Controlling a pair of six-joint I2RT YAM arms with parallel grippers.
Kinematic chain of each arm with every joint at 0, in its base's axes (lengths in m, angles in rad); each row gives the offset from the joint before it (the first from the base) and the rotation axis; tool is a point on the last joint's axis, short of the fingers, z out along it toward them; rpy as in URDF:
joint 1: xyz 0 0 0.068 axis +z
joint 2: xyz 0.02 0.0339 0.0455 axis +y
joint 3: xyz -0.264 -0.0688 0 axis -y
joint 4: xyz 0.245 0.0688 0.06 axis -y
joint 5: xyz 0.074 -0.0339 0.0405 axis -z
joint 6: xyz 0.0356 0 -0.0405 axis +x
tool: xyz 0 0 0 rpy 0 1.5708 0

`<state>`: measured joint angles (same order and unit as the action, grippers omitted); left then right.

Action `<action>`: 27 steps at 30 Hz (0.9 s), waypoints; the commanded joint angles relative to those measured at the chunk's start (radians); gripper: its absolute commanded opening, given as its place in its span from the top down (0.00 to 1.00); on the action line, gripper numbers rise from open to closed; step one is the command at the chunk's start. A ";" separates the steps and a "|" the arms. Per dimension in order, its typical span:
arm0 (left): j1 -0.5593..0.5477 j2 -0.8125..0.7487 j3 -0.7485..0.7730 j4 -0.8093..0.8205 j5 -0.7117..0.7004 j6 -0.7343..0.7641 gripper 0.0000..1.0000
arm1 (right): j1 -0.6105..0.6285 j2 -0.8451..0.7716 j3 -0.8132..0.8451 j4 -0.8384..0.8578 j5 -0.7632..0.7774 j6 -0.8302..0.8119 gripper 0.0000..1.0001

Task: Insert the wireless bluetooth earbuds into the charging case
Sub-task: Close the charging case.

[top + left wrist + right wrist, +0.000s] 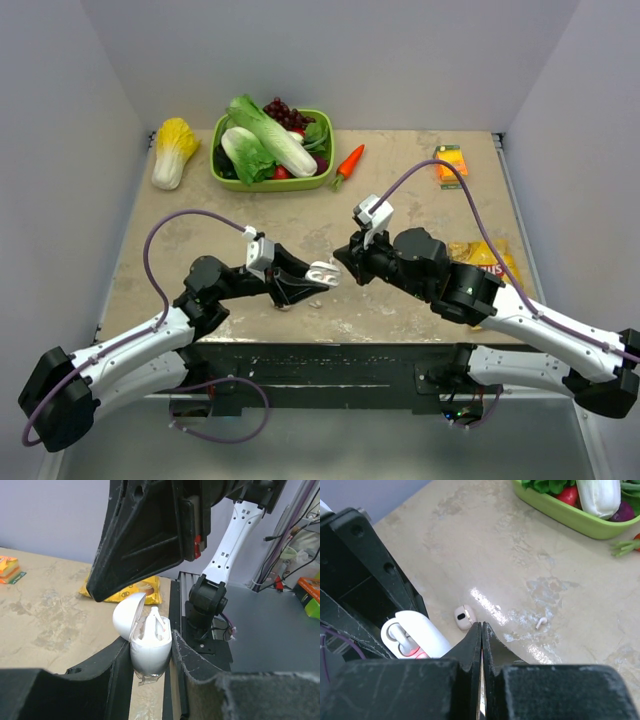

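My left gripper (150, 641) is shut on the white charging case (150, 652), held upright above the table with its lid (126, 619) hinged open. One earbud's stem (155, 621) stands up out of the case. In the top view the case (322, 271) sits at the left gripper's (312, 280) tip, close to my right gripper (346, 256). The right gripper (481, 626) is shut with nothing between its fingers, just beside the case (415, 636). A loose white earbud (541, 622) lies on the table beyond it.
A small pinkish-white rounded piece (465, 616) with a dark oval spot lies on the table near the right fingertips. A green basket (270, 186) of vegetables, a carrot (348, 163), a cabbage (173, 150) and an orange carton (451, 162) stand at the back. A yellow bag (480, 255) lies right.
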<state>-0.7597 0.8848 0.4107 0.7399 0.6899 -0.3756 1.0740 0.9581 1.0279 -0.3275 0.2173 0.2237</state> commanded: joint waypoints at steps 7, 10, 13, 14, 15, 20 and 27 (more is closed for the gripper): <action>-0.001 -0.020 -0.015 0.064 -0.058 0.012 1.00 | -0.002 0.004 0.014 0.056 -0.104 -0.007 1.00; -0.001 -0.021 -0.018 0.064 -0.067 0.012 1.00 | 0.000 0.017 0.018 0.051 -0.139 -0.018 1.00; -0.001 -0.023 -0.016 0.065 -0.075 0.015 1.00 | 0.000 0.025 0.017 0.051 -0.162 -0.021 1.00; -0.001 -0.021 -0.016 0.064 -0.075 0.015 1.00 | 0.000 0.025 0.018 0.051 -0.167 -0.023 1.00; -0.001 -0.023 -0.016 0.065 -0.078 0.015 1.00 | 0.000 0.030 0.018 0.050 -0.168 -0.023 1.00; -0.001 -0.026 -0.015 0.056 -0.090 0.017 1.00 | 0.000 0.021 0.015 0.045 -0.135 -0.015 1.00; -0.001 0.000 0.019 -0.126 -0.441 -0.011 1.00 | -0.002 -0.192 -0.167 0.149 0.376 0.066 0.75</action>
<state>-0.7605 0.8719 0.3943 0.7147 0.5438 -0.3748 1.0752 0.8890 0.9539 -0.2783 0.3027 0.2573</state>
